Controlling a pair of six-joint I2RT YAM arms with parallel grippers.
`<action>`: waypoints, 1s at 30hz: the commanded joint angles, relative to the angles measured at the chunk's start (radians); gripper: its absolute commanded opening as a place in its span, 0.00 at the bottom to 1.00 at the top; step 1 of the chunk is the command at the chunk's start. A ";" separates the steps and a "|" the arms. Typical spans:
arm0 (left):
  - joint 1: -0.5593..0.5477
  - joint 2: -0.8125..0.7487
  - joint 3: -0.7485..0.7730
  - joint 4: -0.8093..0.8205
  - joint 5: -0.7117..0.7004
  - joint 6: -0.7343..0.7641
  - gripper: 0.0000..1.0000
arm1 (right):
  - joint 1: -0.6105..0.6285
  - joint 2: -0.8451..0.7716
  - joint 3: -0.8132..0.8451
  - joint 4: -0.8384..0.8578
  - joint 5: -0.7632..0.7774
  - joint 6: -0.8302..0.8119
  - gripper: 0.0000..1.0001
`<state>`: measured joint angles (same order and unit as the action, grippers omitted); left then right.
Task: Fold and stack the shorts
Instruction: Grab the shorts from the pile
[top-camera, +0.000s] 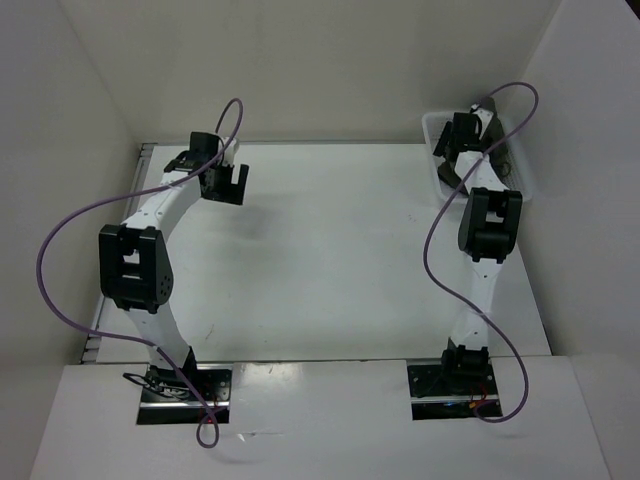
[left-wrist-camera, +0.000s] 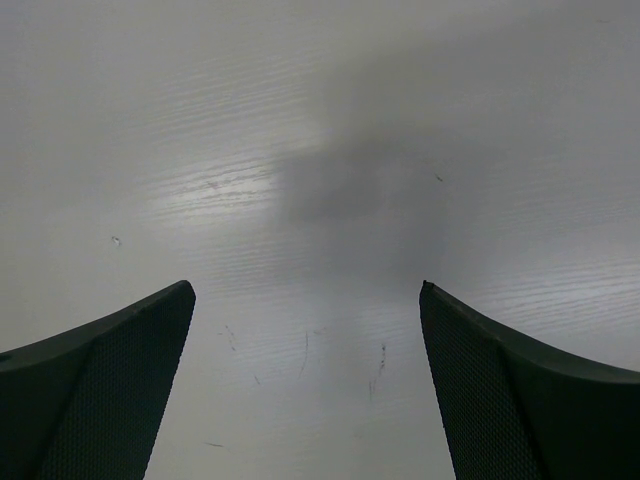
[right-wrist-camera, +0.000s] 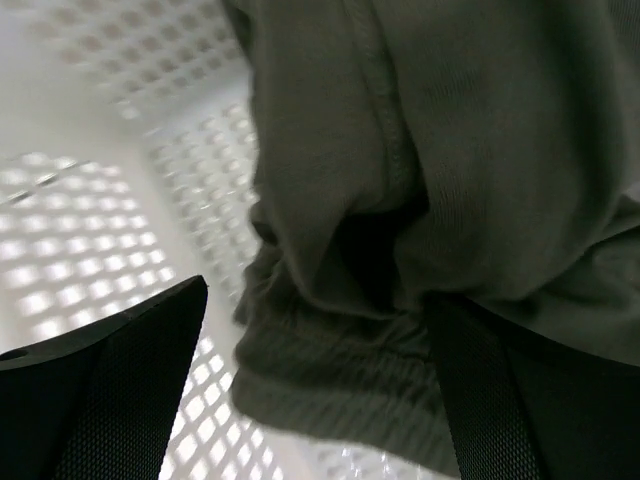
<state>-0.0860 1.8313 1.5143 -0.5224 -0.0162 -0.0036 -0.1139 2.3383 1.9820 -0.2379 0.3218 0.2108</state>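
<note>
The shorts (right-wrist-camera: 480, 150) are bunched in the white mesh basket (right-wrist-camera: 80, 230) at the far right corner, with the right arm (top-camera: 488, 225) hanging just above them, jaws spread wide. If they pinch only a loose fold, the fabric might slip out, or snag and drag the basket along. The left arm (top-camera: 135, 265) hovers over the desk (left-wrist-camera: 300, 120), jaws apart too.

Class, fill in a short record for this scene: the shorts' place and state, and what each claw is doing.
shorts: bunched, unfolded, in the white mesh basket
basket place: far right corner of the table
left claw: open, over bare table
right claw: open, in the basket, right above the shorts
folding: not yet begun
</note>
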 joint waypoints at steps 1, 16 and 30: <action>-0.004 -0.003 0.001 0.002 -0.060 0.004 1.00 | -0.001 0.055 0.092 -0.014 0.148 0.085 0.93; -0.004 -0.030 -0.032 0.002 -0.090 0.004 1.00 | -0.010 0.086 0.086 -0.012 0.131 0.048 0.19; -0.004 -0.133 0.035 0.024 -0.030 0.004 1.00 | -0.010 -0.292 0.104 -0.181 0.187 0.285 0.00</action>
<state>-0.0868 1.7733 1.4956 -0.5228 -0.0692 -0.0032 -0.1188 2.2356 2.0354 -0.4221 0.4404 0.4042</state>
